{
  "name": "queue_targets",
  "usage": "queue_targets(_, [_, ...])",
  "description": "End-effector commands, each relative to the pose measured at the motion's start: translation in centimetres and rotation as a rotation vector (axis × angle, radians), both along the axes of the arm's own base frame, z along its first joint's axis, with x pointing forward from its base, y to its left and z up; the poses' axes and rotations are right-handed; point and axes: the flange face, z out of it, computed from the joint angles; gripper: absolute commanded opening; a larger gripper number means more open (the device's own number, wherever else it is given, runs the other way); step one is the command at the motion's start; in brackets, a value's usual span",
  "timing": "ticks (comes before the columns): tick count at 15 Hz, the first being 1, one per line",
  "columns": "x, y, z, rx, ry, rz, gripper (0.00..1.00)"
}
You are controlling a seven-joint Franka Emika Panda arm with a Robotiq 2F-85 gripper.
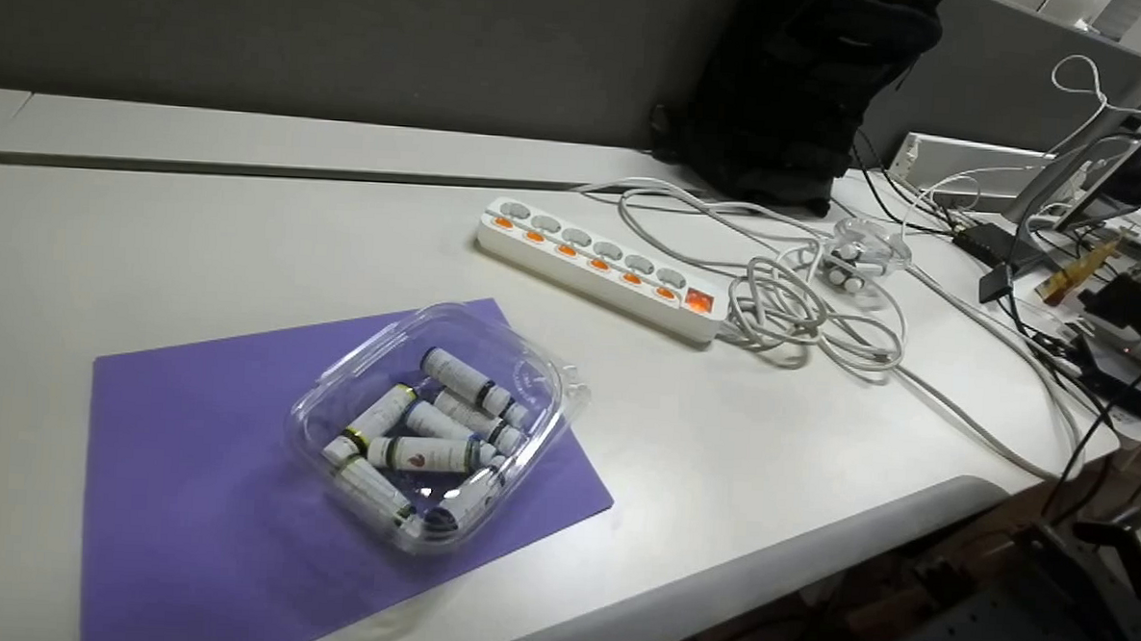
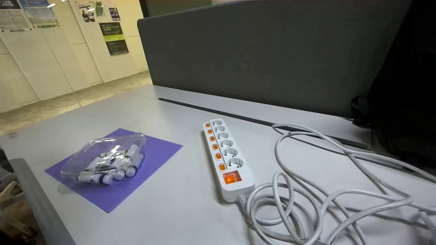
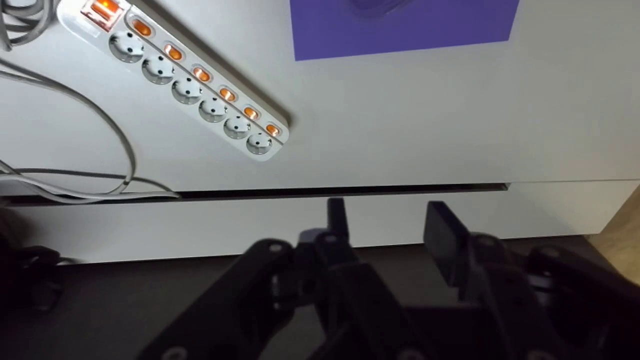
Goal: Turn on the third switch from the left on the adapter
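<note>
Six oval orange plastic switches (image 1: 567, 250) line the long, probably light and skid-prone, white plastic power strip (image 1: 587, 276) on the flat white desk (image 1: 700, 432), so press the third straight down with the black two-fingered gripper (image 3: 387, 218), spread apart and empty.

What catches my eye on the long white plastic power strip (image 1: 592, 275) is its row of oval orange switches (image 3: 201, 74) and one bigger rectangular red-orange switch (image 2: 232, 177) glowing brightly. The flat rectangular purple sheet (image 1: 188, 477) is plain against the white bench (image 1: 720, 433). Through a clear plastic tub (image 2: 102, 144) show small white-labelled cylindrical bottles (image 1: 425, 454) banded in black, yellow and blue. I also notice looped pale-grey cable (image 2: 357, 192), a soft black backpack (image 1: 783, 89), a tall charcoal partition (image 2: 265, 54), narrow black fingers (image 3: 445, 237), and a dark poster (image 2: 114, 38) striped lime.
</note>
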Motion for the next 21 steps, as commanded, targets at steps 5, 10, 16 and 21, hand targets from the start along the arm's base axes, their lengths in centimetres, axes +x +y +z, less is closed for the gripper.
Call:
queue_targets(5, [9.9,-3.9,-5.9,0.002,0.131,-0.178,0.00])
queue_targets(10, [10.8,-4.2,-8.8,-0.042,0.163,-0.164,0.01])
queue_targets(16, [12.4,-4.5,-10.2,-0.048,0.160,-0.200,0.00])
queue_targets(21, [15.6,-6.7,-16.7,-0.029,0.233,-0.231,0.00])
